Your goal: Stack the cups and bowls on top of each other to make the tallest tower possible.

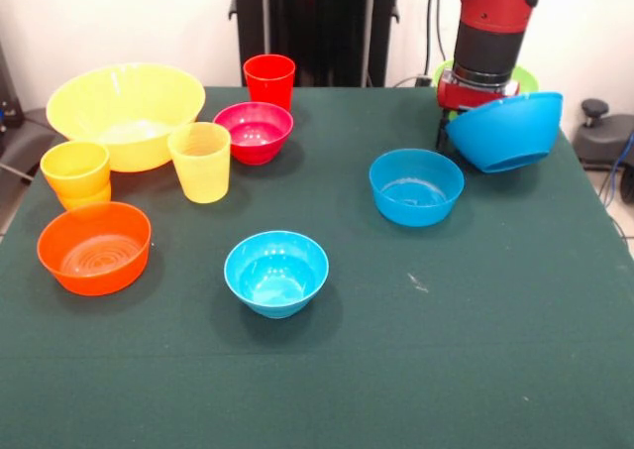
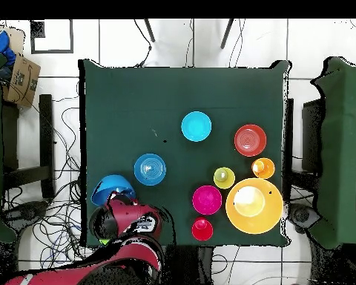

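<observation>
My gripper [image 1: 449, 130] is at the table's far right corner, shut on the rim of the large blue bowl [image 1: 507, 130], which hangs tilted just above the cloth; the fingers are mostly hidden. In the overhead view the bowl [image 2: 110, 187] sits beside the arm [image 2: 129, 221]. A small blue bowl [image 1: 416, 186] and a light-blue bowl [image 1: 276, 273] stand apart. At left are the large yellow bowl [image 1: 126, 112], orange bowl [image 1: 94, 248], magenta bowl [image 1: 254, 131], red cup [image 1: 269, 79], yellow cup [image 1: 200, 162] and orange-yellow cup [image 1: 76, 171]. No tower stands.
A lime green bowl [image 1: 525, 76] peeks out behind the arm at the far right corner. The green cloth table [image 1: 475, 350] ends close to the right of the held bowl. Chairs and cables surround the table [image 2: 136, 89].
</observation>
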You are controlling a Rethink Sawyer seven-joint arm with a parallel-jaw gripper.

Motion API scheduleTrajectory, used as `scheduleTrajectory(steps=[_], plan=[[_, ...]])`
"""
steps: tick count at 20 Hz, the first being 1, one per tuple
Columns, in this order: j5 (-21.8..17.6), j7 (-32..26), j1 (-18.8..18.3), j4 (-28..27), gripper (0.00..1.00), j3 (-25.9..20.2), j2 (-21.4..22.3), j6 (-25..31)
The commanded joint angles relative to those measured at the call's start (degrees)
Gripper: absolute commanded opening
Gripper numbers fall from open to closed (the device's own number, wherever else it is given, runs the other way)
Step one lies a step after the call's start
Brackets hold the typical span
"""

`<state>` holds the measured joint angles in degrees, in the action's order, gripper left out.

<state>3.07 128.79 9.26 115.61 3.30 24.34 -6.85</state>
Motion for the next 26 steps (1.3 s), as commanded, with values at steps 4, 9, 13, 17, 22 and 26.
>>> scheduleTrajectory(steps=[4,9,13,17,22,26], plan=[[1.9,10.7,1.7,-1.2,1.00,-6.5,-10.6,-5.2],[1.8,11.0,1.7,-0.3,1.00,-6.9,-10.6,-6.8],[3.6,12.3,1.9,1.9,1.00,-7.5,-6.6,-5.3],[5.4,13.1,1.3,3.5,1.00,-9.3,-1.0,-0.8],[7.4,13.4,0.4,5.7,1.00,-11.0,7.1,6.6],[8.5,12.8,-0.1,5.8,1.00,-10.6,10.3,9.8]])
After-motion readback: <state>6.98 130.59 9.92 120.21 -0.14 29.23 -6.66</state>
